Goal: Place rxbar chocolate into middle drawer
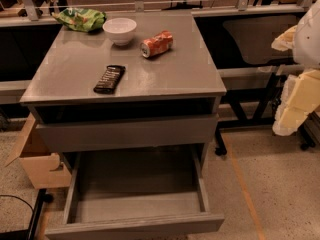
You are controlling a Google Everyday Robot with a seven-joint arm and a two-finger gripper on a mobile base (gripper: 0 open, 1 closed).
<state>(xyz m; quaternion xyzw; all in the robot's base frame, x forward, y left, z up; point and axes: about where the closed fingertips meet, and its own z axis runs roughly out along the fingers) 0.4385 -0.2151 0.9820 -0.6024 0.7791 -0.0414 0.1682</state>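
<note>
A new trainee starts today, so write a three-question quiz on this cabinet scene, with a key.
1. True or false: the rxbar chocolate already lies in the middle drawer.
2. Which item stands between the green bag and the orange can? A) white bowl B) a mug C) a plate
3. Fill in: the gripper is near the picture's ____ edge, off to the side of the cabinet top.

Key: 1 false, the bar lies on the cabinet top and the drawer stands pulled open below it; 2 A; 3 right.
</note>
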